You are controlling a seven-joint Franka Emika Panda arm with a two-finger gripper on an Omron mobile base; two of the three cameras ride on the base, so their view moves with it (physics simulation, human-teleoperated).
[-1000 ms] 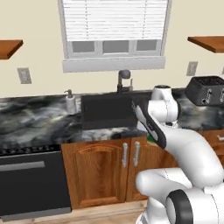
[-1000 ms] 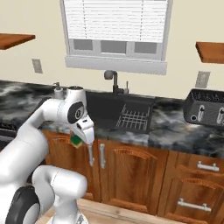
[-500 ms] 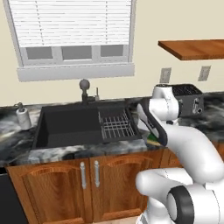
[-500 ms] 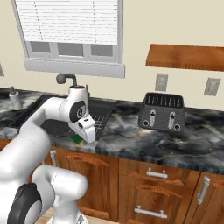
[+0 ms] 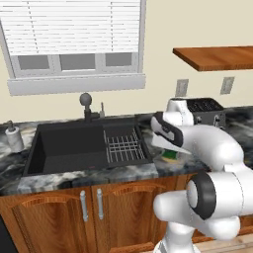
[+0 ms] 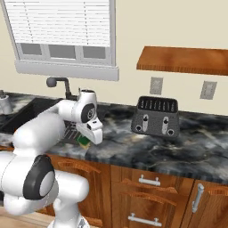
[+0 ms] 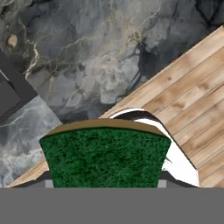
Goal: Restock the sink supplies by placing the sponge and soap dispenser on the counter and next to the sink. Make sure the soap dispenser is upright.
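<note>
No readable text, labels or numbers anywhere.

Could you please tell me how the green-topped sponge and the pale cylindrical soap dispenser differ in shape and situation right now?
The flat green-and-yellow rectangular sponge is held in the gripper above the marbled black-and-grey stone counter right of the matte black sink; the pale grey-white cylindrical soap dispenser stands upright on the counter left of it. The sponge is low and broad, the dispenser taller and narrow.
</note>
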